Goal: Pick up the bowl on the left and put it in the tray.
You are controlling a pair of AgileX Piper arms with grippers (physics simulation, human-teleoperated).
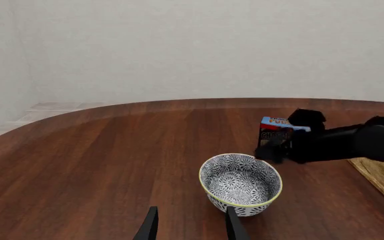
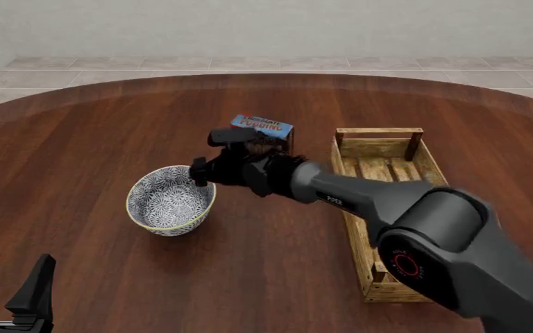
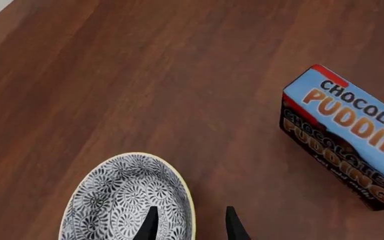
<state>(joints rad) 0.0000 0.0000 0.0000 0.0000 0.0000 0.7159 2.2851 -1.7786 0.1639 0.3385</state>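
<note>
The table [image 2: 81, 166] is smooth, slightly shiny dark wood. The bowl [image 2: 169, 201] looks like glazed pottery. The tray [image 2: 382, 149] is rough pale wood. The pudding box [image 3: 345, 135] is probably cardboard.

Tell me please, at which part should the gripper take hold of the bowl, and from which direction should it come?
Probably at the rim, from above. The bowl stands upright and open, and its body is too wide for the fingers, so its thin wall is the likeliest hold. The right gripper is open and still short of the rim on the side toward the pudding box; the rim is not yet between its fingers.
</note>
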